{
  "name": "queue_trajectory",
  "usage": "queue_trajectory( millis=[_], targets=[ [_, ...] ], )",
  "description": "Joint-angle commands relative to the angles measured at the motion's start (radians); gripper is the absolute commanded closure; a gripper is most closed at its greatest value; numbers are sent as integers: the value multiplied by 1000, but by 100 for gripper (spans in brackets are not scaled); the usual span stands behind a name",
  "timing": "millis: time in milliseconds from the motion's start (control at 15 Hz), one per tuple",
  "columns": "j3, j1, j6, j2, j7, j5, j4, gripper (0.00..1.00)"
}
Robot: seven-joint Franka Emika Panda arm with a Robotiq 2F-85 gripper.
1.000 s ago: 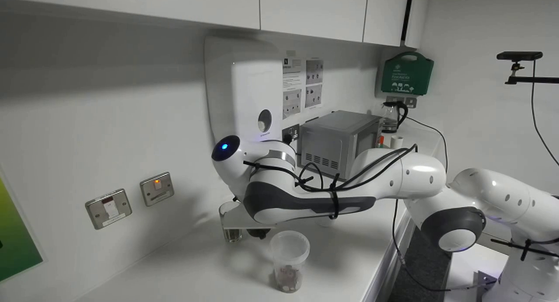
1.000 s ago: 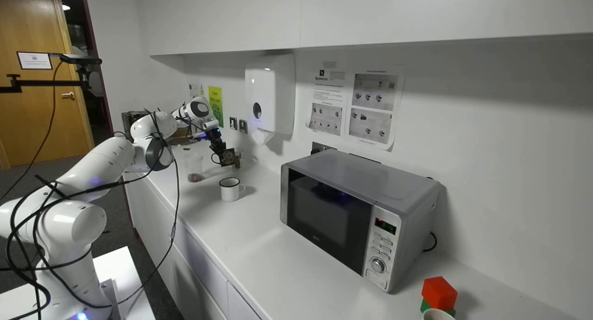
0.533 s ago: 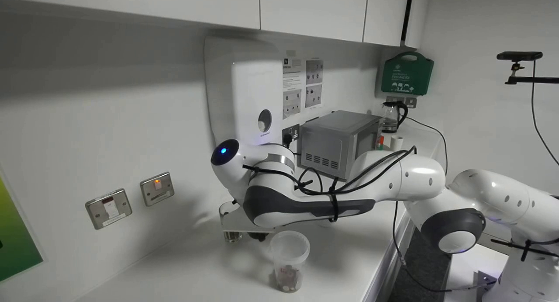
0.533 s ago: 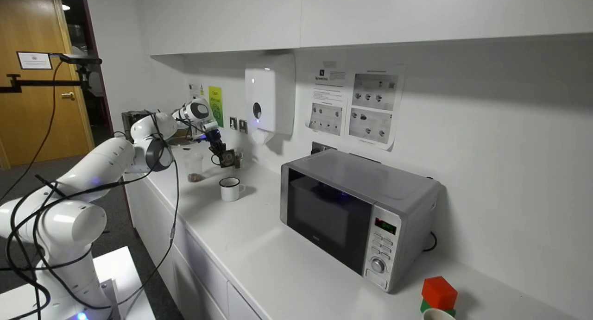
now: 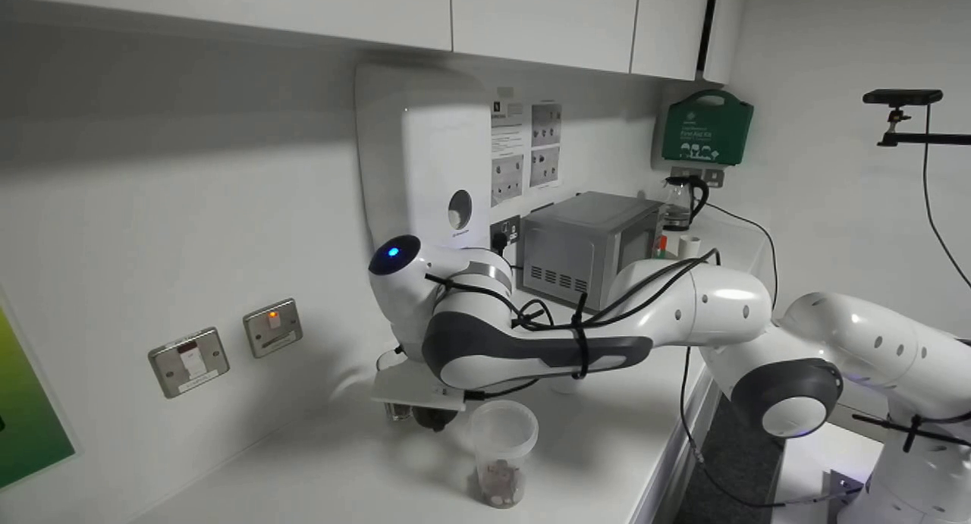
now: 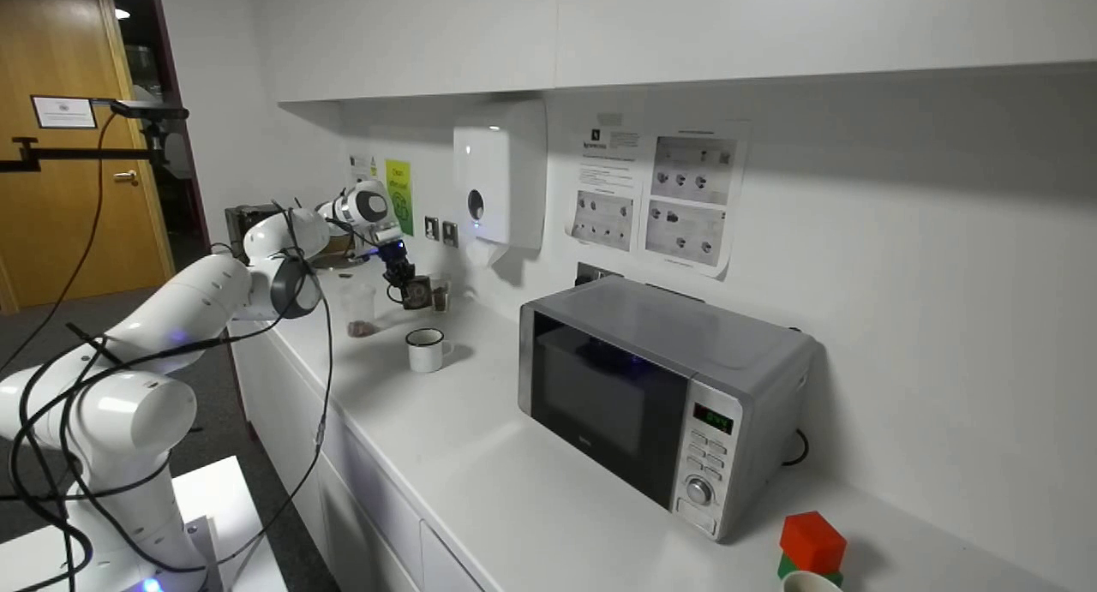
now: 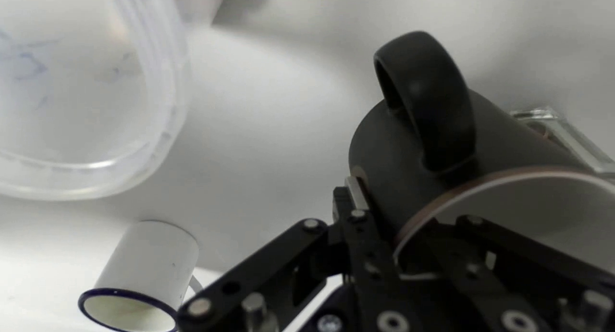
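Observation:
My gripper (image 7: 387, 216) is shut on the wall of a dark mug (image 7: 408, 149), one finger outside it and the other inside its mouth. The mug's handle points up in the wrist view. The mug shows in both exterior views (image 5: 435, 418) (image 6: 417, 293), low over the counter; I cannot tell whether it touches. A clear glass (image 6: 440, 295) with dark contents stands just beside it, partly hidden behind the mug in the wrist view (image 7: 567, 135). A clear plastic tub (image 5: 502, 448) with some contents stands on the mug's other side, also in the wrist view (image 7: 158, 144).
A white enamel mug (image 6: 426, 354) stands on the counter nearer the microwave (image 6: 617, 395). A towel dispenser (image 5: 425, 152) hangs on the wall close to my arm. Wall cupboards (image 5: 546, 16) run above. Red and green blocks (image 6: 812, 542) stand past the microwave.
My wrist has turned and shifted slightly, carrying the dark mug a little away from the glass. More of the glass shows in an exterior view. The tub and white mug have not moved.

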Motion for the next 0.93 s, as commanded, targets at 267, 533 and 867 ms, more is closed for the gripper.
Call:
queue_trajectory(
  millis=[267,533,867],
  targets=[
    [47,-36,90,-9,-5,68,0,98],
    [63,-44,115,-1,-28,80,-1,98],
    [76,-48,156,28,-69,90,-1,98]
  ],
)
